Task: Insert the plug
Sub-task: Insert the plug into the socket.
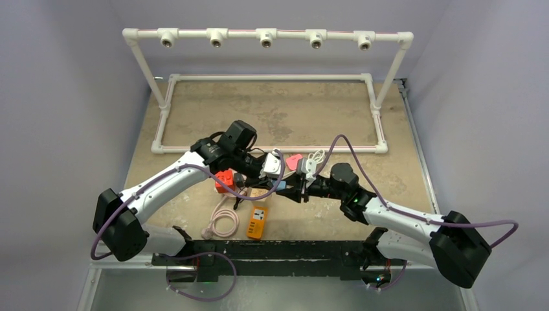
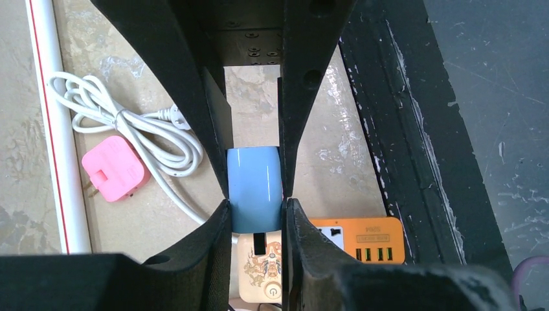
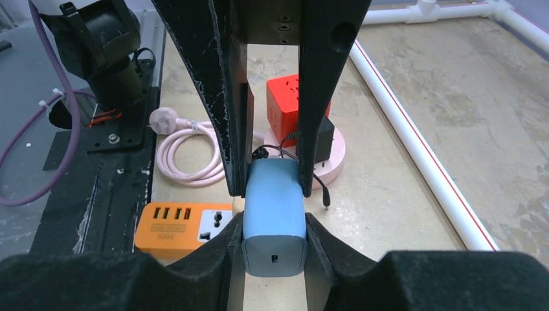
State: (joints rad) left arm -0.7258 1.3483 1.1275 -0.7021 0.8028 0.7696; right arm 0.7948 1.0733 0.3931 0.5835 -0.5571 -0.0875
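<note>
The blue plug [image 3: 274,223] is held off the worktop [image 2: 327,152], right over a cream socket block [image 2: 262,271], with an orange power strip [image 2: 362,238] just beside the block. The right end effector [image 3: 273,191] pinches the plug's sides. The left end effector [image 2: 254,194], coming from the opposite side, is clamped on the same plug.

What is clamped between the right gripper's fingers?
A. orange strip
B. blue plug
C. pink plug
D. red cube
B: in the right wrist view the blue plug sits pinched between both fingers, while the orange strip and red cube lie apart from them.
</note>
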